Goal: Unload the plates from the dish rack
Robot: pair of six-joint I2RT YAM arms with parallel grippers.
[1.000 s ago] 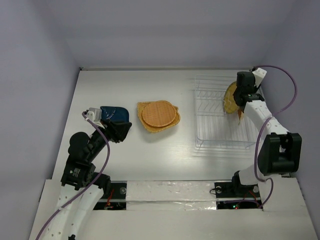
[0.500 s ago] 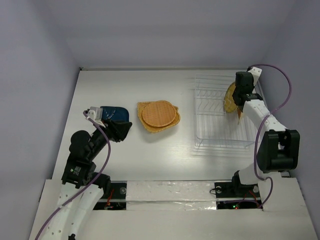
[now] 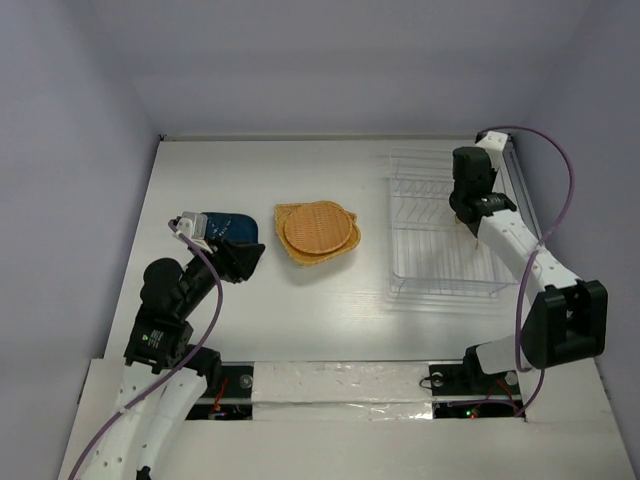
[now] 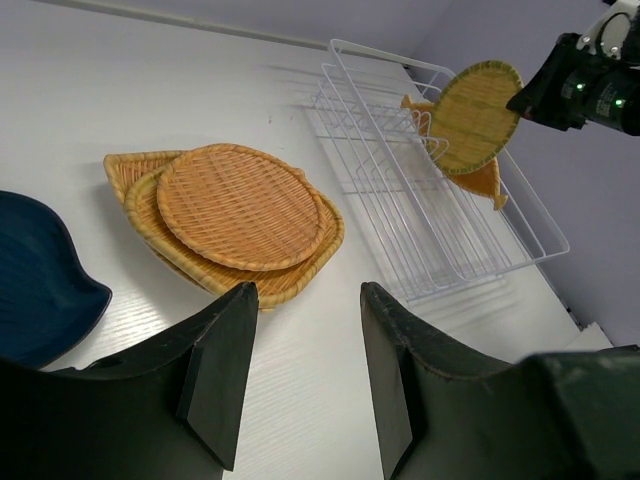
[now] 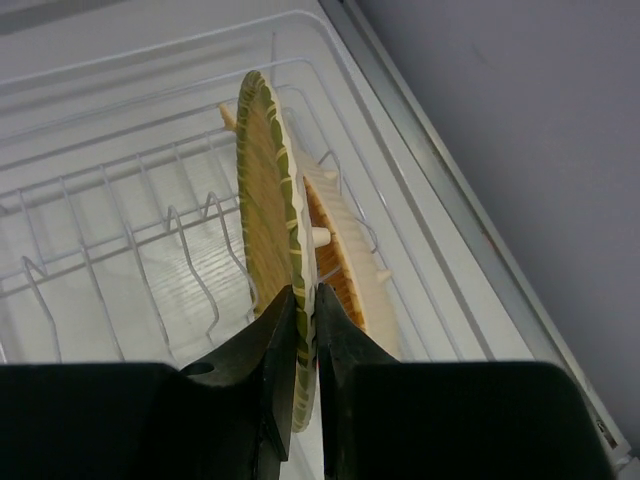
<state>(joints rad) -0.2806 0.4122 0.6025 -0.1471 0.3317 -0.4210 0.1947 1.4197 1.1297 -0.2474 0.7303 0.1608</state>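
Right wrist: two plates (image 5: 263,200), one rack (image 5: 120,190)

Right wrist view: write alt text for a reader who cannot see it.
Jaws of the right gripper pinch the green-striped rim of a round woven plate held on edge over the white wire dish rack. A second plate leans close beside it, and a grey wall fills the far right.

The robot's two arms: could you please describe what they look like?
The left arm and right arm have white links with bulky black joints, and a purple cable loops along each. The left pincer and right pincer each have two flat, matte black fingers.
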